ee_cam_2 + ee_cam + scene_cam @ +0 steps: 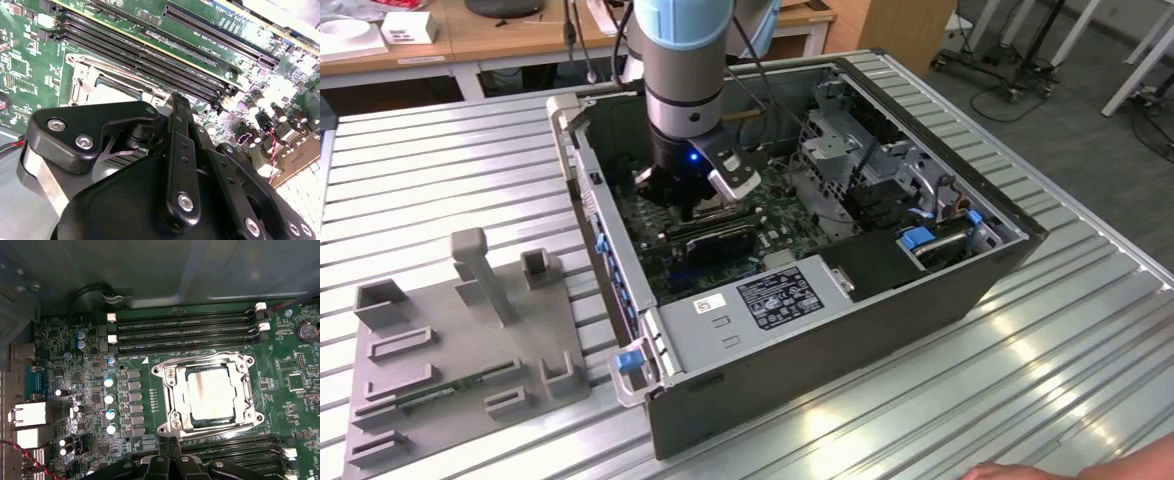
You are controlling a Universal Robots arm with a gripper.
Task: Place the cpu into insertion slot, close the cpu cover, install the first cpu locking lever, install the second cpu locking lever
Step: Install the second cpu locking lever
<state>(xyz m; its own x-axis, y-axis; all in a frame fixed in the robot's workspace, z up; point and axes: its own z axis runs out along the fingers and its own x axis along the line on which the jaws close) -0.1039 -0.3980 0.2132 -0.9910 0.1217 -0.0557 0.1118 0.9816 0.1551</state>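
A ribbed metal worktop (pixel 454 180) fills the room's foreground, with wooden desks behind it. Nearest in the exterior view, a person's hand (pixel 1067 470) lies at the worktop's edge. On that view's left stands a grey fixture tray (pixel 467 350) holding a narrow green memory stick (pixel 447 390). Beyond it lies the open computer case (pixel 854 330) on its side, so that the motherboard (pixel 781 205) faces up to me and I can come at it from above.

My arm reaches down into the case, and my end effector (pixel 700 205) hangs just over the board. In the second wrist view my end effector (pixel 172 107) has its black fingers drawn together at the tip, with nothing between them.

In the first wrist view the cpu (pixel 210 392) already lies flat in the insertion slot (pixel 191 420), its dull silver top facing up. The cpu cover (pixel 173 380) lies down around it as a silver frame, the chip showing through the cut-out. Wire locking levers (pixel 210 356) run along the frame's edges; I cannot tell whether they are hooked.

The first wrist view gives the socket whole, squarely from above. The second wrist view looks past my fingers (pixel 180 150) and catches a corner of the frame, but shows the long memory slots (pixel 150 57) beyond. The exterior view shows the case's drive cage (pixel 854 150) farther back.
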